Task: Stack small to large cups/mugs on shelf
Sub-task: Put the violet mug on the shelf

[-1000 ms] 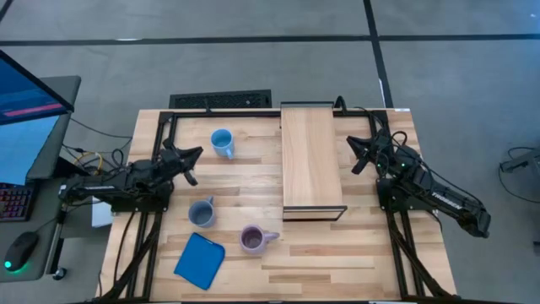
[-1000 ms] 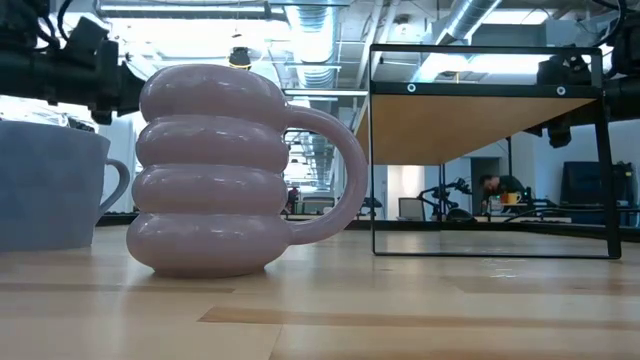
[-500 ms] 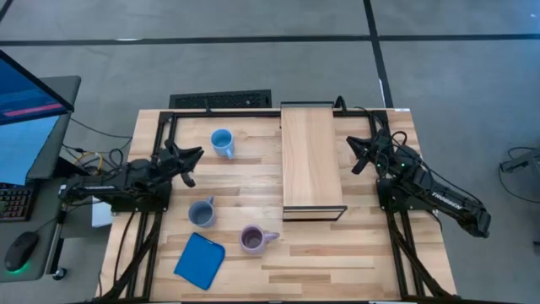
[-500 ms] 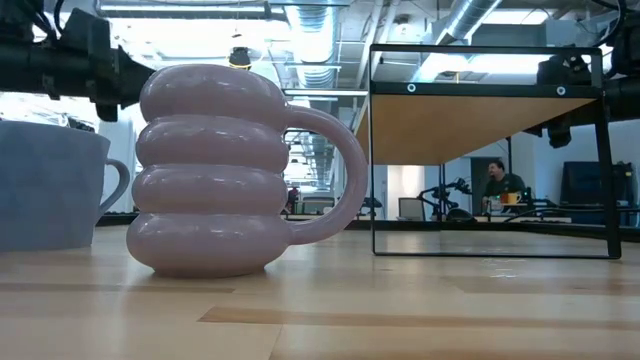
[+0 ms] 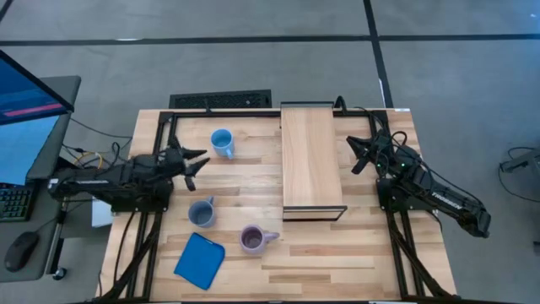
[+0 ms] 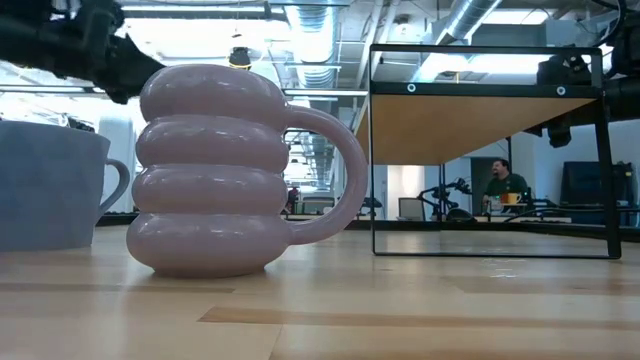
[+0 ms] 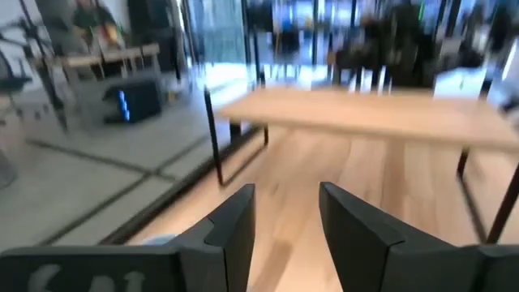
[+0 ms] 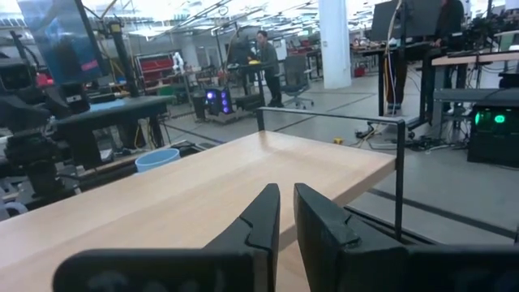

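Note:
The bright light blue mug (image 5: 222,142) stands on the tabletop at the far left of the shelf (image 5: 310,160) and also shows in the right wrist view (image 8: 158,159). The grey-blue mug (image 5: 201,212) and the pale purple mug (image 5: 252,239) stand nearer the front; the low view shows the purple mug (image 6: 215,170) close up with the grey-blue mug (image 6: 50,185) beside it. My left gripper (image 5: 199,167) is open and empty, between the light blue and grey-blue mugs, above the table. My right gripper (image 5: 358,154) is slightly open and empty, right of the shelf.
A flat blue square pad (image 5: 200,260) lies near the table's front left. The shelf's board rests on a dark frame (image 6: 490,250). A person sits far back in the room (image 6: 500,185). Bare tabletop lies in front of the shelf.
My left gripper has risen a little and shifted slightly toward the table's right, and has opened. The mugs and my right arm have stayed where they were.

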Motion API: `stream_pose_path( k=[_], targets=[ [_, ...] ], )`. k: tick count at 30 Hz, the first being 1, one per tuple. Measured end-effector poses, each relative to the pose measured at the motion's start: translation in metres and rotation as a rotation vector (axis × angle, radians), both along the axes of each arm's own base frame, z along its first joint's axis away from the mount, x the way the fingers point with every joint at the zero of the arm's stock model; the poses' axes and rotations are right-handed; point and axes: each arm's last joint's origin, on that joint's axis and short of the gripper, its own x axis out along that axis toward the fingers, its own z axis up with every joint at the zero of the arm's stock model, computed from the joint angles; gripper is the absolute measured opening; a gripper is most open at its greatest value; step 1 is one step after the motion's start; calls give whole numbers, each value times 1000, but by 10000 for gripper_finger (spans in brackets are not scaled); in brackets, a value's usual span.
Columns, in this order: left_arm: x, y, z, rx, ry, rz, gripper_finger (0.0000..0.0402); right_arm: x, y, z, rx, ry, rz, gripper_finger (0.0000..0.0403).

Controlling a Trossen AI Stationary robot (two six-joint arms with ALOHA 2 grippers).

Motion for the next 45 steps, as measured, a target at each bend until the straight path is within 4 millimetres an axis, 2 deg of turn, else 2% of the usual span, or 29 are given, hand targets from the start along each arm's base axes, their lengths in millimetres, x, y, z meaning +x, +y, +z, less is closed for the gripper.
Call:
stream_pose_path(
  k=[11, 18, 24, 28, 37, 45],
  targets=[
    [23, 6, 48, 10, 278, 78, 128, 0, 0, 1, -5, -8, 0, 64],
    [34, 8, 66, -77, 261, 47, 128, 0, 0, 1, -6, -9, 0, 64],
    [36, 8, 67, -161, 222, 60, 128, 0, 0, 1, -6, -8, 0, 64],
    [37, 8, 67, -159, 223, 59, 128, 0, 0, 1, -7, -9, 0, 64],
    [39, 4, 69, -191, 212, -99, 128, 0, 0, 1, -7, -9, 0, 64],
    [43, 3, 74, -191, 154, -147, 128, 0, 0, 1, -8, -9, 0, 64]
  ],
)
